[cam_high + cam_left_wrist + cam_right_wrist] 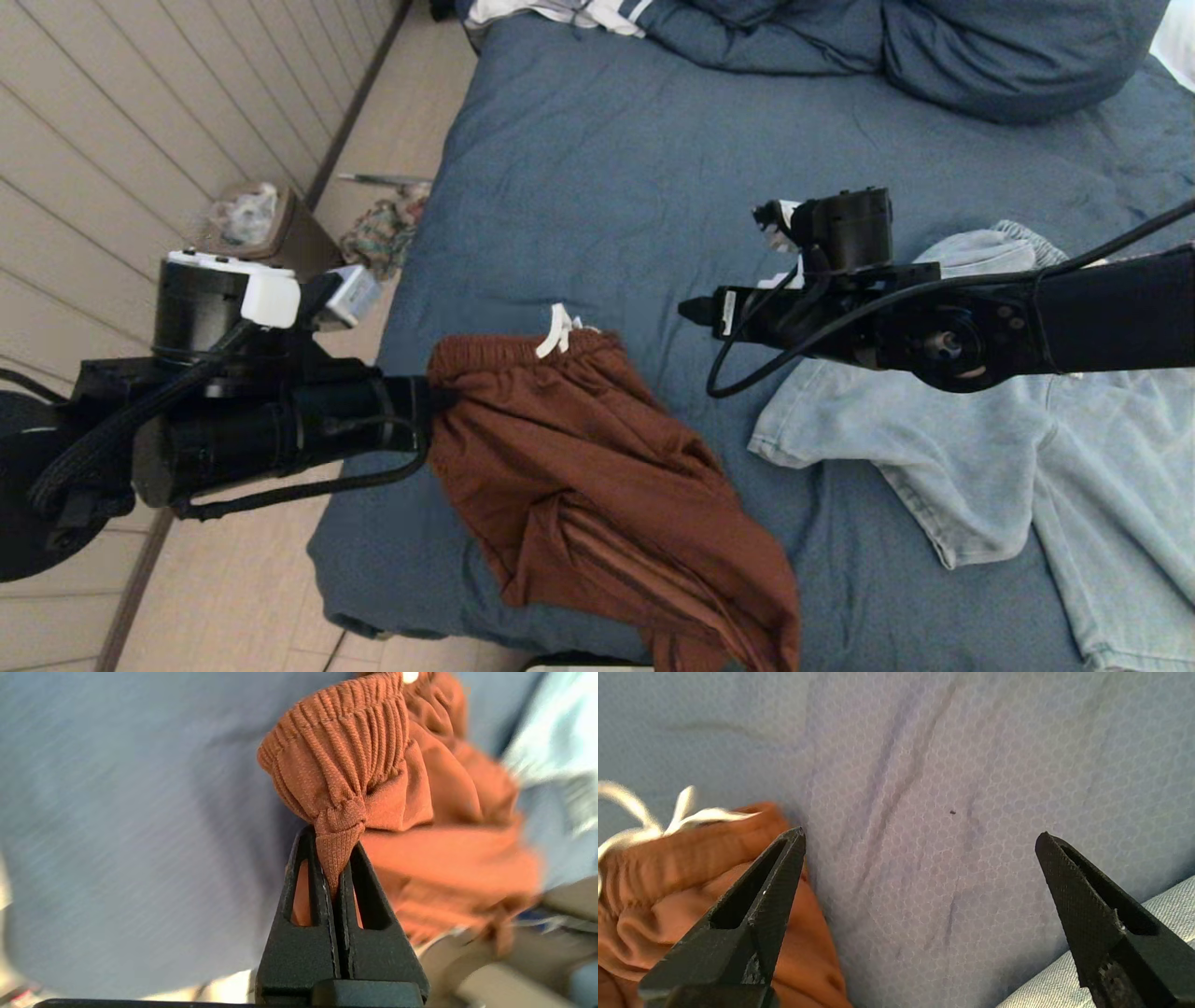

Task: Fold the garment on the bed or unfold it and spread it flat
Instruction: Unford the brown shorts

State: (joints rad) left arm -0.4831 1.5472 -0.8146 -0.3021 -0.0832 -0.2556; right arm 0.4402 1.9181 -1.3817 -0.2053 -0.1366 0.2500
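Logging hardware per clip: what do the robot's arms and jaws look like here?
Both arms are black with loose black cables. The left arm carries a white block on top. The left gripper and right gripper have black, tapering, textured jaws with cut-out slots.

My head camera looks steeply down over the bed [607, 187]. My left wrist camera sits tight behind its end effector [337, 868], my right behind its own [920, 835]; all three share the rust shorts [579, 467].

ribbed rust cloth shorts [355, 756], matt bed [607, 168] cover
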